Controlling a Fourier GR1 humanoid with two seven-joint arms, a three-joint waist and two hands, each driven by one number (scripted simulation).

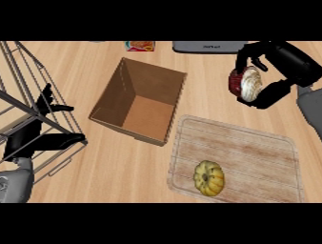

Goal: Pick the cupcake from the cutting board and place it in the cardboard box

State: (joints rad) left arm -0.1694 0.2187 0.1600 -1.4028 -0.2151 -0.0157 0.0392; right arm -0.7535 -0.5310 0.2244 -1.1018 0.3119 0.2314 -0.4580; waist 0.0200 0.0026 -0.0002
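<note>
Left robot hand (41, 140): nearest the view, at the lower left beside a wire rack (13, 95); fingers relaxed and spread, nothing held, resting.
Board (262, 157): lies on the tabletop (122, 171) at lower right, just beside the box; a yellow ridged squash (209, 177) sits near its lower left corner.
Right robot hand (266, 71): raised at the upper right, beyond the board's far edge, fingers and thumb curled round the cupcake.
Cupcake (246, 83): held off the board, to the right of the box and well apart from its opening; partly hidden by the fingers.
Cupcake axis: the dark red wrapper faces left toward the box and the pale frosting faces right, so the base-to-top axis is judged roughly level, tipped on its side.
Box (139, 100): open, upright, left of the cupcake, its inside bare.
Risk: a tilted cupcake may land on its side or on its frosting when released.
Risk: the near right box wall may be clipped if the hand is carried across too low, shifting the box.
Risk: an early release would leave it on the tabletop or the rim.
</note>
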